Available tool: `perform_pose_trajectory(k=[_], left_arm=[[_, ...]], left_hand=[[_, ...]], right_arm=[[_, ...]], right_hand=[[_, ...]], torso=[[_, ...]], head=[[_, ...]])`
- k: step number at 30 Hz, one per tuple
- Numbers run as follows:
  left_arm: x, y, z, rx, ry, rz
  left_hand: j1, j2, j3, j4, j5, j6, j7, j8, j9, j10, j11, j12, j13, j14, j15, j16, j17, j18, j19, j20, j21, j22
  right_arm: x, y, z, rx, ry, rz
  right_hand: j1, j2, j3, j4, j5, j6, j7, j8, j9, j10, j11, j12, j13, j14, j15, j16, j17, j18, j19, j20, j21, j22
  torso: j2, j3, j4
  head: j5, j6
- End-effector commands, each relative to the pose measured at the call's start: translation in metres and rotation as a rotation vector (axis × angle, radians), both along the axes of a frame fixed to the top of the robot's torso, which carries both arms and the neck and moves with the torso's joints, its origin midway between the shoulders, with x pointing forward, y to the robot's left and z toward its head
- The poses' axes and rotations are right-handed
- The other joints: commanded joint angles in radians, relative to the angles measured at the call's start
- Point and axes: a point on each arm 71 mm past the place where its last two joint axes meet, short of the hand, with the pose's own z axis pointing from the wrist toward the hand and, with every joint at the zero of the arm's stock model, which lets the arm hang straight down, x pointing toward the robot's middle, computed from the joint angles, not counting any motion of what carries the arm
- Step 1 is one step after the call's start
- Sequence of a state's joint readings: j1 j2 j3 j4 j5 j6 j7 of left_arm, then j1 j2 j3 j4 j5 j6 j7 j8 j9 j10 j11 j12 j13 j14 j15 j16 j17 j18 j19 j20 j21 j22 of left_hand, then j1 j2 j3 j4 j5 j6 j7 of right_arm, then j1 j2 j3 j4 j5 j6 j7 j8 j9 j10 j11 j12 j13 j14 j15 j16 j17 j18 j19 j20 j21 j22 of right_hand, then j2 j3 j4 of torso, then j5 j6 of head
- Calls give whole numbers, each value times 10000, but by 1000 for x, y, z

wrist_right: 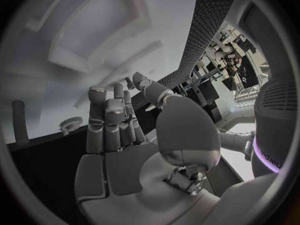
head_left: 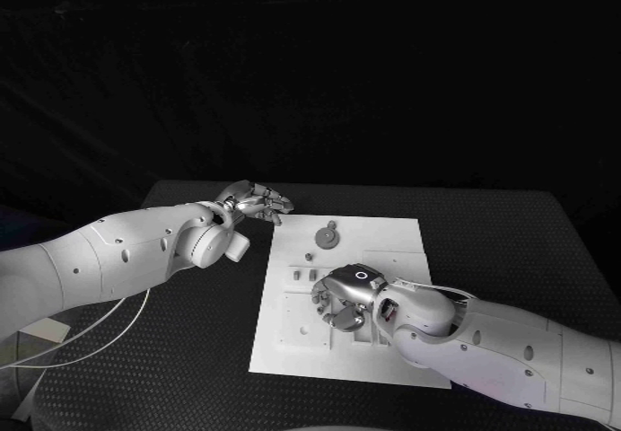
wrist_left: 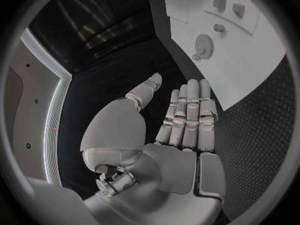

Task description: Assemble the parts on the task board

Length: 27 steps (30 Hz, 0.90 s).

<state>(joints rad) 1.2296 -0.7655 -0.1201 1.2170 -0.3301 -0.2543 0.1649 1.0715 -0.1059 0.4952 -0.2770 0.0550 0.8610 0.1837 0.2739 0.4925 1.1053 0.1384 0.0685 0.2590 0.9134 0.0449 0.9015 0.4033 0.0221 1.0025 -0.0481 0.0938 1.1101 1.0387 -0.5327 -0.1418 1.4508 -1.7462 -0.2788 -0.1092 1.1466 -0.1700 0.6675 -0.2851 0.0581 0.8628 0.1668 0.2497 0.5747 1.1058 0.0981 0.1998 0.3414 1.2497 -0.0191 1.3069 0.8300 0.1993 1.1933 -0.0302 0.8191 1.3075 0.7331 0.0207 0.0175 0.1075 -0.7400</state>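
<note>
The white task board (head_left: 395, 247) lies in the middle of the black table. A grey gear part (head_left: 328, 236) lies near its far end, with small grey pieces (head_left: 310, 259) just below it. My right hand (head_left: 347, 298) hovers low over the board's middle, fingers pointing down, and hides what lies under it. Its palm (wrist_right: 119, 160) is bare, the fingers curled with nothing in them. My left hand (head_left: 257, 202) is off the board's far left corner, above the table. Its fingers (wrist_left: 187, 117) lie straight and side by side, holding nothing, beside the board (wrist_left: 250, 70) and the gear (wrist_left: 204, 46).
Black textured table (head_left: 169, 359) surrounds the board on all sides. A white cable (head_left: 91, 328) hangs under my left arm at the table's left edge. Small grey pieces (wrist_left: 227, 5) sit further along the board in the left wrist view.
</note>
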Motion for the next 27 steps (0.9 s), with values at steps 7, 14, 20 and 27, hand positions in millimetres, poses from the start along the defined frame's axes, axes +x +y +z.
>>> perform_pose_trajectory(k=[7, 14, 20, 27], left_arm=[[0, 0, 2, -105, -115, -42], [0, 1, 3, -139, -241, -49], [0, 1, 3, -166, -304, -80], [0, 3, 3, -177, -299, -68]], left_hand=[[-107, 9, -62, 13, 27, -48, -6, 66, -12, 4, 46, 31, 14, -21, 46, -43, 14, 27, 94, -11, -55, -10], [-106, 17, -62, 15, 27, -44, -7, 70, -12, 13, 43, 35, 18, -19, 45, -44, 16, 28, 99, -12, -58, -11], [-106, 33, -64, 17, 27, -33, -12, 79, -10, 30, 35, 44, 26, -15, 43, -45, 21, 28, 106, -13, -63, -13], [-106, 36, -67, 15, 27, -25, -15, 85, -9, 41, 31, 48, 31, -13, 42, -46, 24, 28, 109, -14, -67, -15]], right_arm=[[2, -19, 28, 713, -716, -190], [18, -41, 67, 890, -1129, -597], [32, -63, 85, 535, -1406, -916], [50, -99, 88, -666, -882, -1351]], right_hand=[[-27, -105, -95, 23, 29, 28, -10, -14, -2, -26, 7, -22, -16, 9, 56, 19, 11, 625, 12, 62, -47, 204], [-124, -129, -103, 118, 31, -187, 29, -132, -94, 168, -67, 50, -16, 80, -17, 18, -26, 625, 76, 47, -36, 188], [-199, -264, -97, 221, 31, -217, 63, -142, -127, 126, -43, 5, -56, 91, 8, 12, -41, 625, 73, 49, -46, 187], [-397, -780, 33, 756, 34, -1079, -155, -552, -402, -502, 224, -401, -328, -222, 269, -90, -75, 625, -199, 167, -219, 167]], torso=[[3, 13, -18], [2, 13, -41], [-6, 1, -38], [-1, -23, 45]], head=[[-68, 130], [-148, 250], [-220, 341], [-397, 418]])
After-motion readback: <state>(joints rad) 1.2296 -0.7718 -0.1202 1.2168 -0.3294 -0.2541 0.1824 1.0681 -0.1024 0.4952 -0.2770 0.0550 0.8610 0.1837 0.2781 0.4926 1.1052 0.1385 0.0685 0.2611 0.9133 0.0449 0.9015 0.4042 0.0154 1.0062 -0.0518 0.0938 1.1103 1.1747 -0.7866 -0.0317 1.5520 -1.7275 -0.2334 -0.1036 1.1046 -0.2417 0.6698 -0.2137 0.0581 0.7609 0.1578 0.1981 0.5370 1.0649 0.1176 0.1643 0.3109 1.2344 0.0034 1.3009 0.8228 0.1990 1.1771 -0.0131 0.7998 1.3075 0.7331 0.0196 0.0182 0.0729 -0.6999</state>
